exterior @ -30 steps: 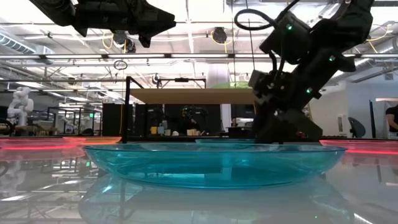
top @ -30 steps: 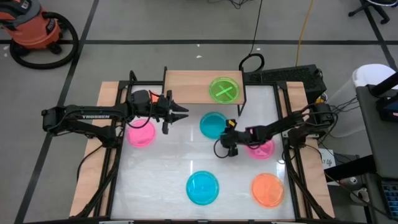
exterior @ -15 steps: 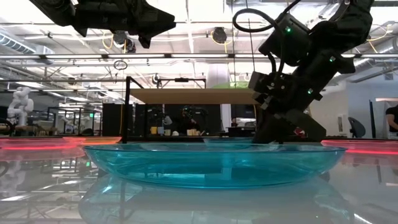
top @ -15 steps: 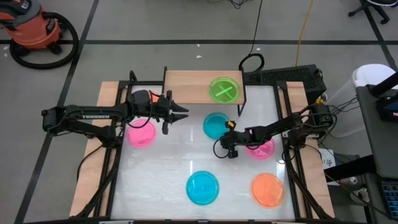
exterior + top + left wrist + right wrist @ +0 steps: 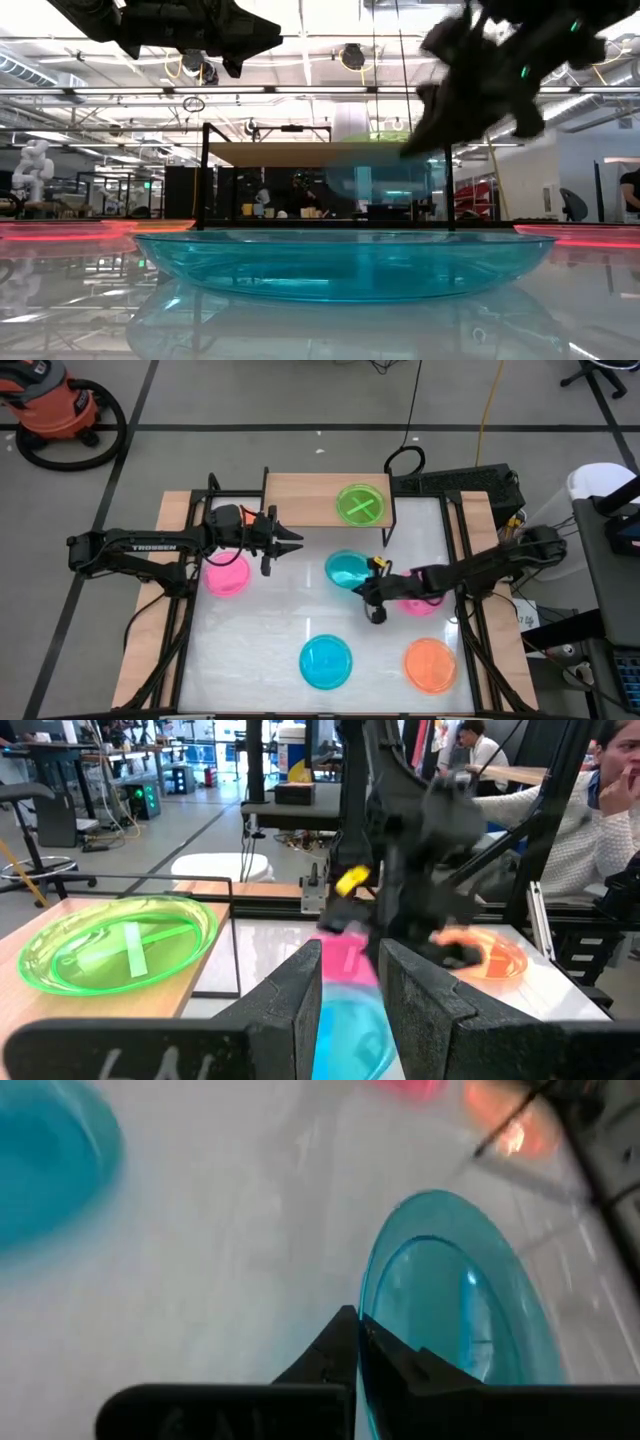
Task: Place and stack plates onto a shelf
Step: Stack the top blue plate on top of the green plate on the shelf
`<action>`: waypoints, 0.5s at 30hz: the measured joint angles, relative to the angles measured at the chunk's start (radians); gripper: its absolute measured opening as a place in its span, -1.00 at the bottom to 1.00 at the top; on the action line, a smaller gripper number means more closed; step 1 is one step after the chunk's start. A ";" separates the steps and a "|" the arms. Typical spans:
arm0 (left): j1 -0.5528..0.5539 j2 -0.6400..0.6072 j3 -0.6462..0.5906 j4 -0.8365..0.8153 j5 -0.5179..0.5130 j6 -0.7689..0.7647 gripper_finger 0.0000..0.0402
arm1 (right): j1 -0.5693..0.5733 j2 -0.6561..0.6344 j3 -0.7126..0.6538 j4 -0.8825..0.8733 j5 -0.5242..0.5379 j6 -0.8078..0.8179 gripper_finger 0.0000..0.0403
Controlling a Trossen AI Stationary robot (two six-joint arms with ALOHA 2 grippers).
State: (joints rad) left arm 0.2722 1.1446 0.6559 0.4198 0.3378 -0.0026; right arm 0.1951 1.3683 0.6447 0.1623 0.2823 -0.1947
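A: What's changed?
B: The right gripper (image 5: pixel 366 586), clenched on the blue plate (image 5: pixel 347 570) rim, has lifted it off the tabletop (image 5: pixel 260 640), tilted, just before the shelf (image 5: pixel 310 500).
A: And the left gripper (image 5: pixel 290 542)?
B: Empty, fingers slightly parted, waiting beside the shelf.

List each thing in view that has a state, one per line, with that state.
Right gripper: shut on the rim of a blue plate, raised off the table and tilted.
Left gripper: hovering near the shelf, fingers a narrow gap apart, empty.
Green plate: lying flat on the shelf.
Second blue plate: flat on the table.
Orange plate: flat on the table.
Pink plates: flat on the table, one under each arm.
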 joint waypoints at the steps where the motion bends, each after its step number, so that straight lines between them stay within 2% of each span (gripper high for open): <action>1: 0.000 0.000 0.000 0.000 0.000 0.000 -0.46 | 0.009 -0.027 0.000 0.007 0.000 -0.001 -1.00; 9: -0.004 0.000 0.000 0.000 -0.001 -0.003 -0.46 | 0.023 -0.214 0.001 0.119 0.005 -0.131 -1.00; 15: -0.018 0.000 0.000 0.002 -0.032 0.018 -0.46 | -0.077 -0.283 0.002 0.158 0.120 -0.307 -1.00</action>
State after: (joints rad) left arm 0.2543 1.1446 0.6559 0.4213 0.3058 0.0150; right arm 0.1180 1.0852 0.6464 0.3206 0.4022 -0.5016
